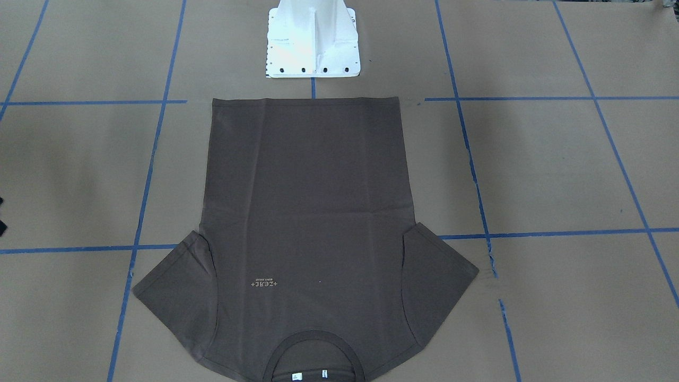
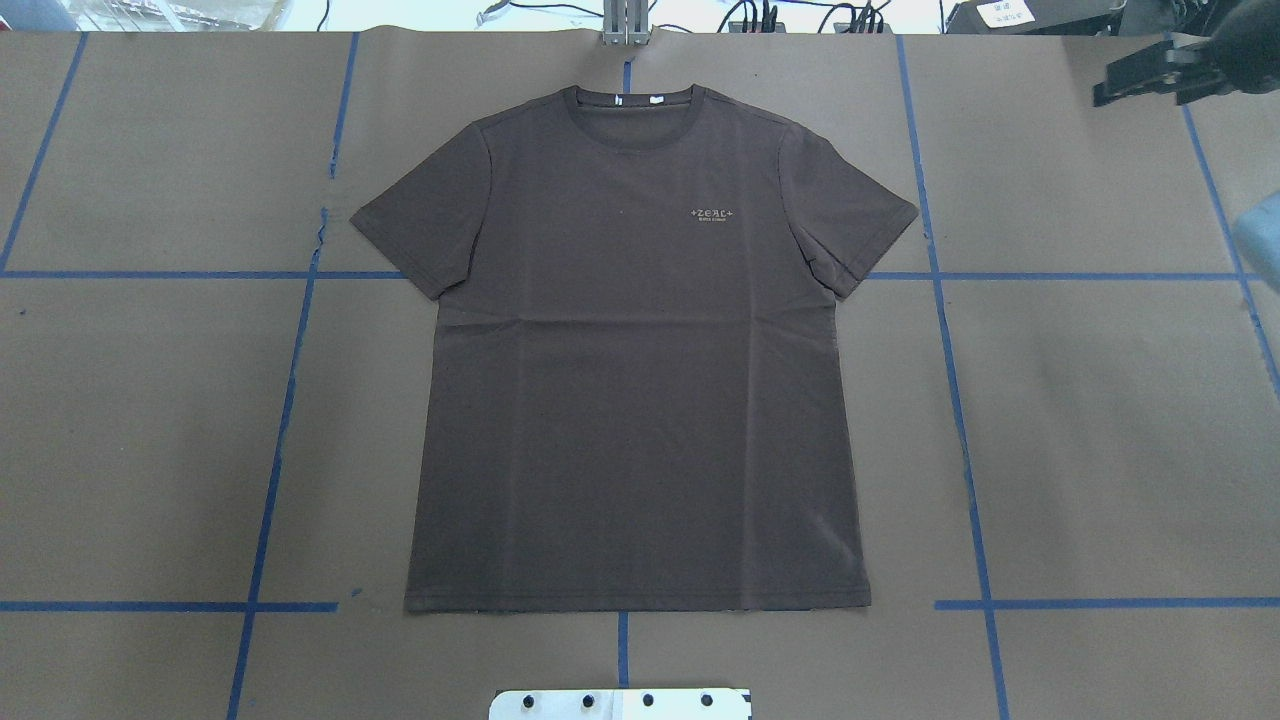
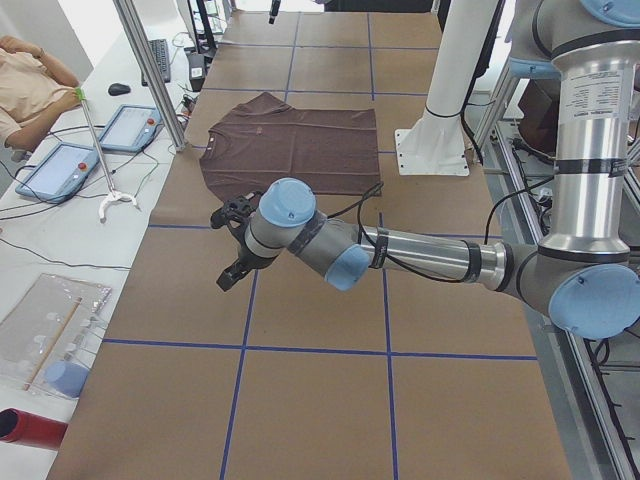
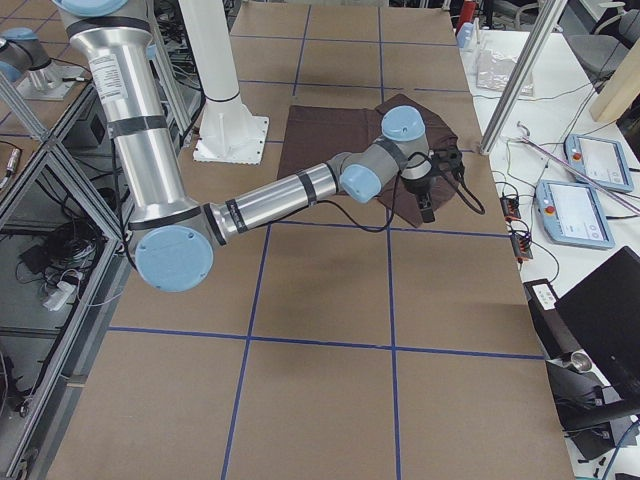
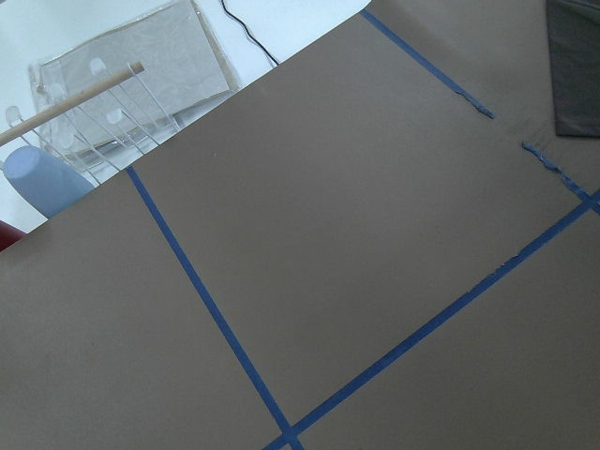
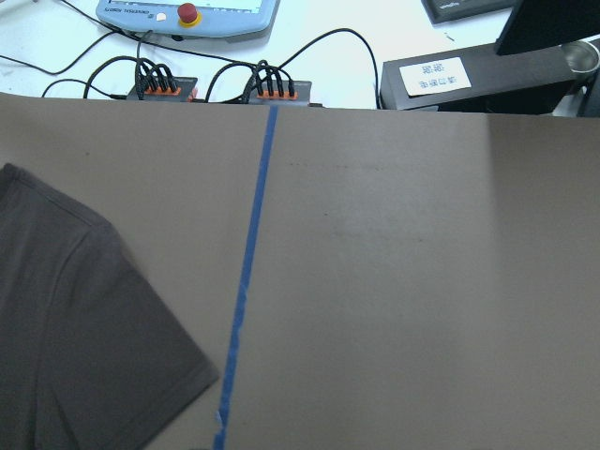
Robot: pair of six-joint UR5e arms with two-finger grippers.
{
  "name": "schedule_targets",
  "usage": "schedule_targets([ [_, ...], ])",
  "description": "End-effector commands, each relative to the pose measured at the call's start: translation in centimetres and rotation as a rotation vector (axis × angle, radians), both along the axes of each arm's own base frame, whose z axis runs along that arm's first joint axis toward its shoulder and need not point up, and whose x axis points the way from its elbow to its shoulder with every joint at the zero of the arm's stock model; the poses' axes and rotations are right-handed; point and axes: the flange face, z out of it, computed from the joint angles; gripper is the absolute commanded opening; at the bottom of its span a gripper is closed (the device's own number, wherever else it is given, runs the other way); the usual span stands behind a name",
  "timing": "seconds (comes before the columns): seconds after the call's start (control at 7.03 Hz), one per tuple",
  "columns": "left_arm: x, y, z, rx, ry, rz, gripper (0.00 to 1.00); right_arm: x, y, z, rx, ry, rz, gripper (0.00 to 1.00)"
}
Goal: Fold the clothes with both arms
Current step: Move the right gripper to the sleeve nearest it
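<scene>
- Sighting white pedestal base (image 2: 620, 704) at near table edge.
- Finding T-shirt (image 2: 630, 400) lying flat, front up, on brown table (image 2: 150, 430) just beyond base: hem near, collar (image 2: 632, 120) far, sleeves spread.
- Finding left gripper (image 3: 228, 247) hovering over table to robot's left of shirt, apart from it; jaws open.
- Finding right gripper (image 2: 1110, 84) hovering at far right corner, well apart from shirt; jaws open.

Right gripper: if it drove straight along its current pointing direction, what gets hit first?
The right gripper would probably meet bare paper-covered table, beside the T-shirt sleeve and blue tape line; depth unclear.
</scene>
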Motion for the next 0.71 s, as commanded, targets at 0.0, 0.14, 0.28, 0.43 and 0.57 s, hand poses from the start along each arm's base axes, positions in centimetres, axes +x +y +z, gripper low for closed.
schedule_targets([
  [0.0, -0.1, 0.1, 0.1, -0.001, -0.001, 0.000, 1.00, -12.8, -3.6, 0.1, 0.020, 0.010, 0.076, 0.86],
  [0.14, 0.0, 0.1, 0.1, -0.001, -0.001, 0.001, 1.00, -16.0, -4.8, 2.9, 0.036, -0.015, 0.076, 0.85],
  [0.28, -0.1, 0.1, 0.2, -0.003, -0.001, 0.000, 1.00, -18.8, -4.2, 3.9, 0.034, -0.036, 0.081, 0.82],
  [0.43, -0.1, 0.2, 0.3, -0.006, -0.001, 0.000, 1.00, -21.4, -3.0, 4.5, 0.042, -0.008, 0.082, 0.81],
  [0.57, -0.1, 0.2, 0.3, -0.006, -0.001, 0.000, 1.00, -22.7, -2.5, 5.0, 0.047, 0.013, 0.098, 0.79],
])
